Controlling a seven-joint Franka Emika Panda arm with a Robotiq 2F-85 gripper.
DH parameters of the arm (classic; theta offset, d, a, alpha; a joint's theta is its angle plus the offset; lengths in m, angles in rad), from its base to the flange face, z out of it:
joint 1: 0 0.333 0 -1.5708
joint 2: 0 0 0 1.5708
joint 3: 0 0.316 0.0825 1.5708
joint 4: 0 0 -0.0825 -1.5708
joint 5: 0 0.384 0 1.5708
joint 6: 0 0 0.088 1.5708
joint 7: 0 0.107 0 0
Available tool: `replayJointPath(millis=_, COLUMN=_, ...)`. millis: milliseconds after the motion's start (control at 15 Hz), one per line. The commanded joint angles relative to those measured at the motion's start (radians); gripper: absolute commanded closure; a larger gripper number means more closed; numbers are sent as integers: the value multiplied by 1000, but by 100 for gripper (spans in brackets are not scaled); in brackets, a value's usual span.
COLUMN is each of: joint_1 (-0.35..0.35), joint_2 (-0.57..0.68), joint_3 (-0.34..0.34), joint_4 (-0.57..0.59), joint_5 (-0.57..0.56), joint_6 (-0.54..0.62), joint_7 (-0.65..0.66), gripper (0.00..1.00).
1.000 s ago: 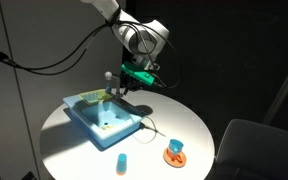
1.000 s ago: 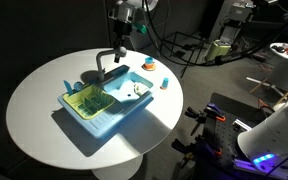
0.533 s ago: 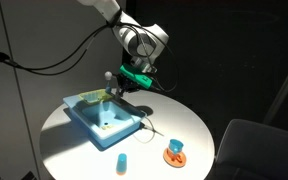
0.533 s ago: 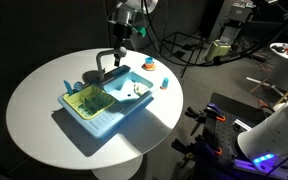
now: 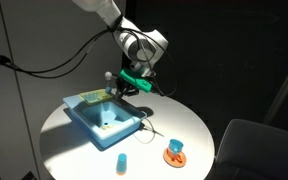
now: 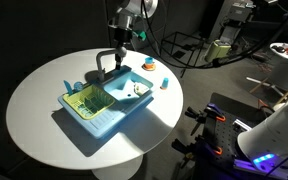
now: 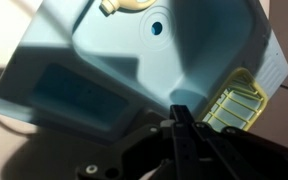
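Pincer (image 7: 181, 116): jaws together, empty, forming one blunt tip over sink (image 6: 92, 126), near faucet (image 6: 103, 61); sink flat on worktop (image 6: 34, 92).

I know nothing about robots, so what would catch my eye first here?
A pale blue toy sink sits on the round white table, a yellow-green rack in one side. The robot's tool, shut, hangs close to its dark faucet. A small blue cup stands near the table's edge.

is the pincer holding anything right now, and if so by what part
Nothing seems held: the pincer is shut on itself above the blue toy sink, near its faucet.
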State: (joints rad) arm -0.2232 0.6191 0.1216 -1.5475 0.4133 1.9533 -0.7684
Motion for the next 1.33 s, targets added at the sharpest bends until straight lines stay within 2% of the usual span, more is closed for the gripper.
replayJointPath(millis=0, joint_1=-12, joint_2=4, joint_3=14, joint_4=7, joint_5=23, joint_6=-18, joint_7=-45, gripper=100)
replayJointPath(millis=1267, joint_1=8, joint_2=60, joint_3=16, joint_4=88, joint_5=9, joint_6=-31, joint_7=-41, gripper=100)
